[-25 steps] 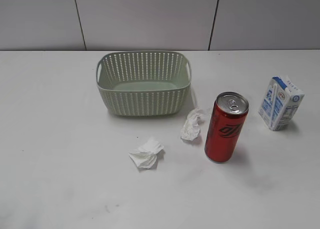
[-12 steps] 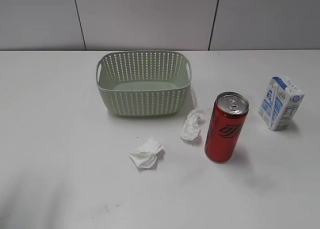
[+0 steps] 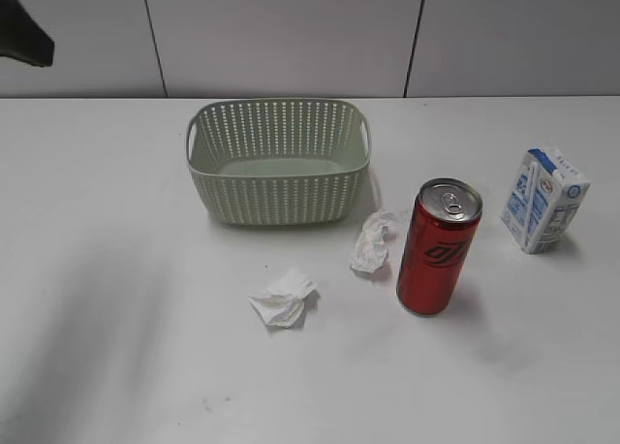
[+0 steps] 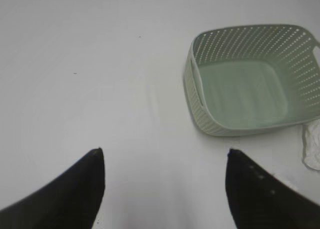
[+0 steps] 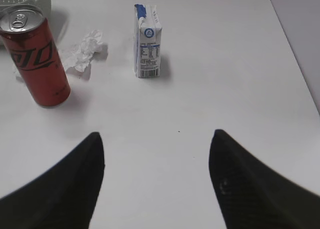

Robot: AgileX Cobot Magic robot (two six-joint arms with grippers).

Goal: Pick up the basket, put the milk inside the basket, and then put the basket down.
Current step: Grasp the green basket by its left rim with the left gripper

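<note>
nothing done yet: the pale sage-green perforated plastic basket (image 3: 278,161) sits empty near the counter's back edge, the white-and-blue milk carton (image 3: 543,200) stands by the right edge. left gripper (image 4: 165,156) and right gripper (image 5: 156,138) hover spread wide, empty.

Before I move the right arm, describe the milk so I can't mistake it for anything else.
Start at the green basket at the back of the table and look right, past the tall red can. The milk stands upright on its own near the right edge. It is the only boxy item, a small white and blue carton, shorter than the can.
</note>
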